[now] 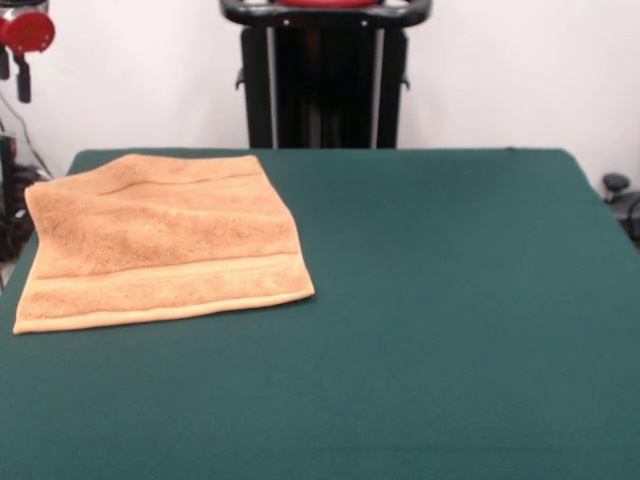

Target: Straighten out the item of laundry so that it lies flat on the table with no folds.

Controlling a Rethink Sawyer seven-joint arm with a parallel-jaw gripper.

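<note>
The light orange-tan towel (pixel 160 240) lies spread on the left part of the dark green table (pixel 440 320) in the front view. It is roughly square, with a woven band near its near hem and another near its far hem. Its left side reaches the table's left edge. The far left corner is slightly rumpled, with a shallow crease along the far band. The rest looks flat. My gripper shows at the top left corner of this view.
The robot's black pedestal (pixel 325 80) stands behind the table's far edge at top centre. My red and black gripper (pixel 25 35) hangs at the top left corner, off the table. A small black object (pixel 615 185) sits beyond the right edge.
</note>
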